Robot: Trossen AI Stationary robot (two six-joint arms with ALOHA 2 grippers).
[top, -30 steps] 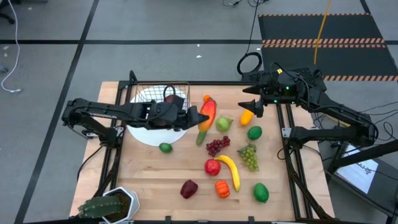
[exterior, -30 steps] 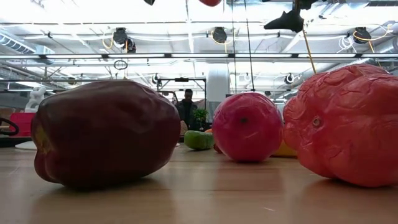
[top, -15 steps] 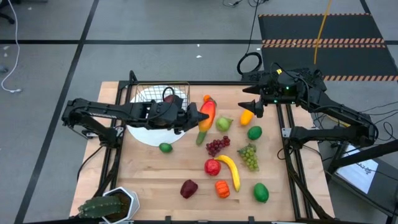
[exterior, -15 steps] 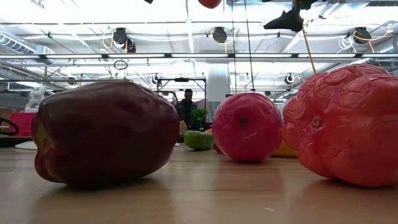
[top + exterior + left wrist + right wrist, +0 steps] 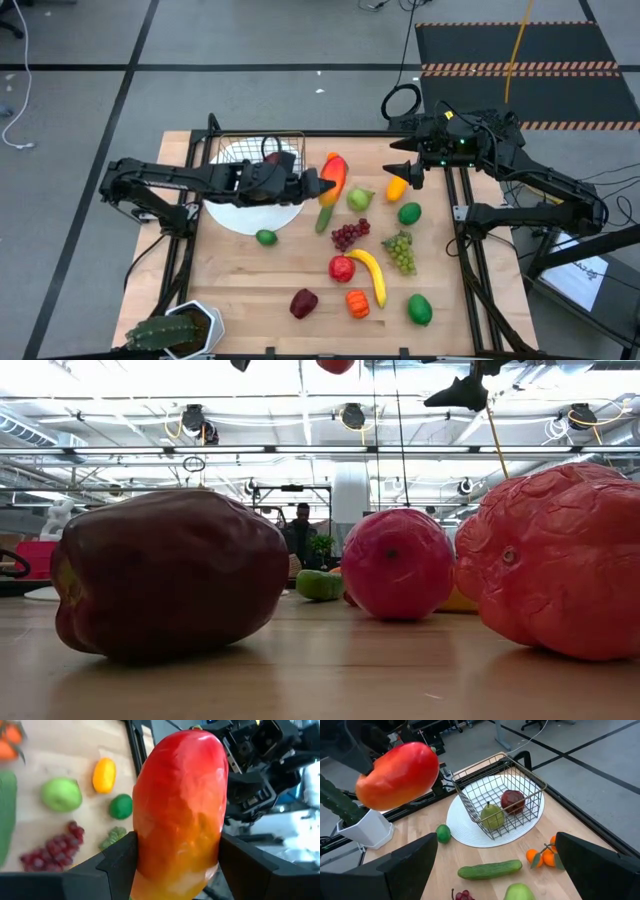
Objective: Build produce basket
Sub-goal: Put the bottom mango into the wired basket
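Right wrist view best shows basket (image 5: 502,802) contents; left jaws grip mango (image 5: 180,810); right jaws spread.

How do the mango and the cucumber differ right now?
The mango is red-orange and plump; the cucumber is green and slender. The mango is held in the air by the left gripper; the cucumber lies untouched on the table. Neither is in the basket yet.
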